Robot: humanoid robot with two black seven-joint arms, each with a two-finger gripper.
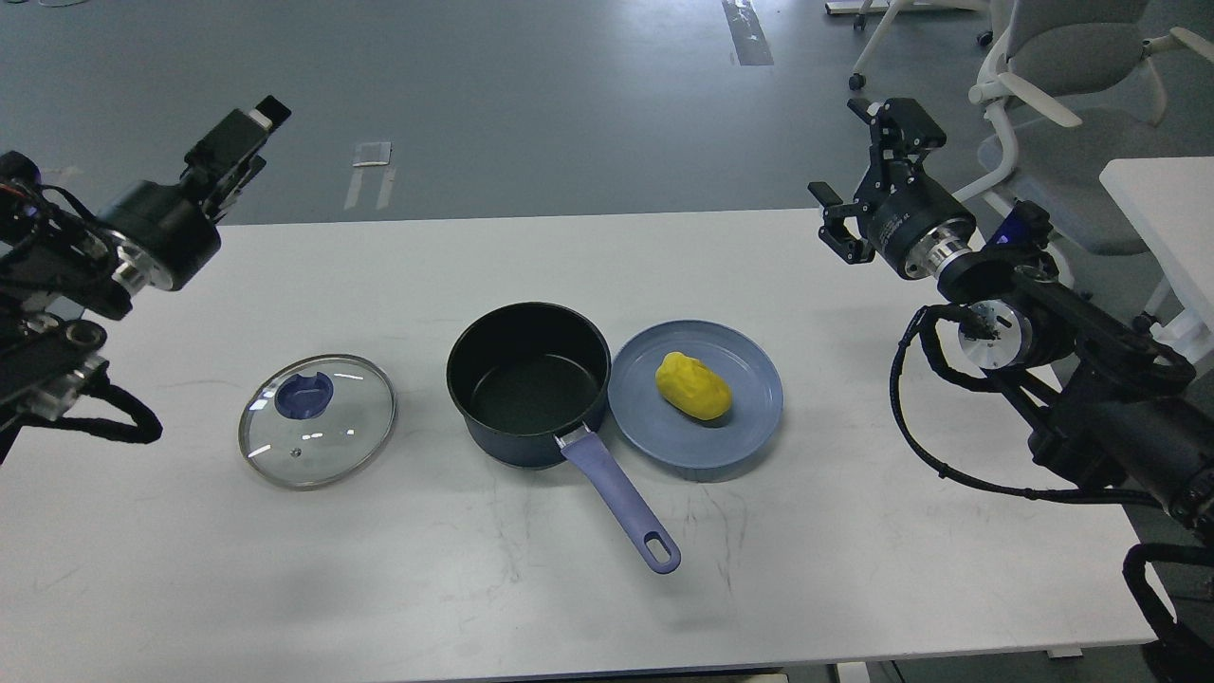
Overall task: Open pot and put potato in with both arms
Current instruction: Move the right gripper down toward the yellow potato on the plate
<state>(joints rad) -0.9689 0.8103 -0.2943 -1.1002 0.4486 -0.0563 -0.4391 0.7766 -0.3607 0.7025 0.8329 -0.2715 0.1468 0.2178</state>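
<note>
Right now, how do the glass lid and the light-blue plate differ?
The round glass lid is see-through with a metal rim and blue knob; the flat light-blue plate is opaque. The lid lies left of the navy saucepan, bare; the plate, right, carries the yellow potato. Both are round, on the white table.

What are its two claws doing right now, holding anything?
Left gripper: empty, raised above the table; open or closed cannot be told.
Right gripper: open, empty, raised.

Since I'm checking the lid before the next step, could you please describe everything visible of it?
The lid is a round clear glass disc with a metal rim, a blue knob at its centre and a small vent hole. It lies flat on the table, left of the pot and apart from it. Nothing else touches it.
</note>
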